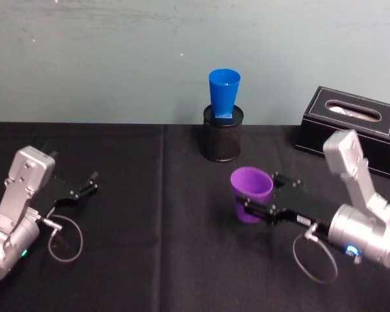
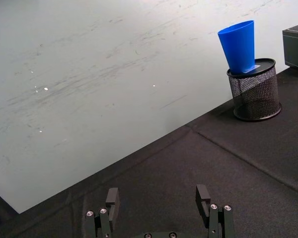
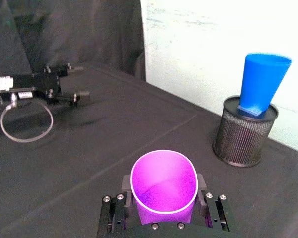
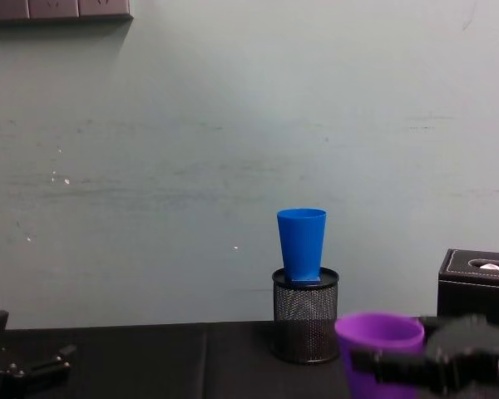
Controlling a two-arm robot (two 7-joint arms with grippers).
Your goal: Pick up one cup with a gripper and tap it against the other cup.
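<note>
Your right pincer (image 1: pixel 260 194) is clenched around the purple cup (image 1: pixel 250 184) at mid-table. The tap is not yet done: the blue cup (image 1: pixel 223 93) stands apart, on the upturned mesh holder (image 1: pixel 222 140). Left pincer (image 1: pixel 91 182) rests released.

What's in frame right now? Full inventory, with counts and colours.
mesh pen holder: 1, black, back centre of the table, by the wall
blue cup: 1, bright blue, upright, its base on the flat top of the upturned mesh pen holder
purple cup: 1, purple, upright, in front of the holder, right of centre
tissue box: 1, black, back right
tablecloth: 1, black, covering the table
right gripper: 1, black, closed around the purple cup from the right
left gripper: 1, black, open, low at the left side, holding nothing
</note>
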